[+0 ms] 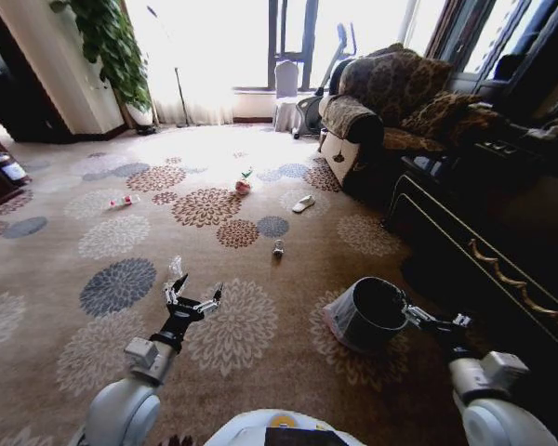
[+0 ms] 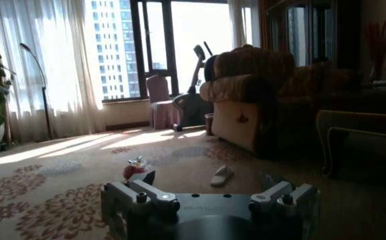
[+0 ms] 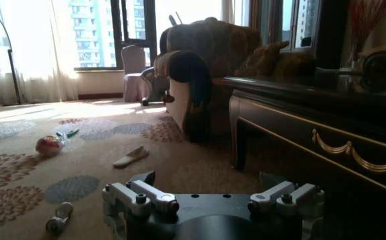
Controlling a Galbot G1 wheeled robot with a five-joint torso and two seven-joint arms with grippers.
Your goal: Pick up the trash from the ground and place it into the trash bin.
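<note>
Left claw (image 1: 193, 295): my metal fingers spread open, low over the flowered carpet (image 1: 121, 237).
Right claw (image 1: 415, 315): open and empty beside the rim of the round black bucket with thin pinkish liner (image 1: 367, 316).
Litter: small can (image 1: 278, 248), red-white round packet (image 1: 243, 186) on carpet.

A lived-in home sitting room.
A flower-patterned carpet (image 1: 214, 232) covers the floor, a patterned upholstered sofa (image 1: 391, 102) stands near tall curtained windows (image 2: 59, 55), a leafy potted plant (image 1: 112, 46) fills one corner, and a dark carved wooden cabinet (image 3: 313, 130) lines the wall beside the sofa.
</note>
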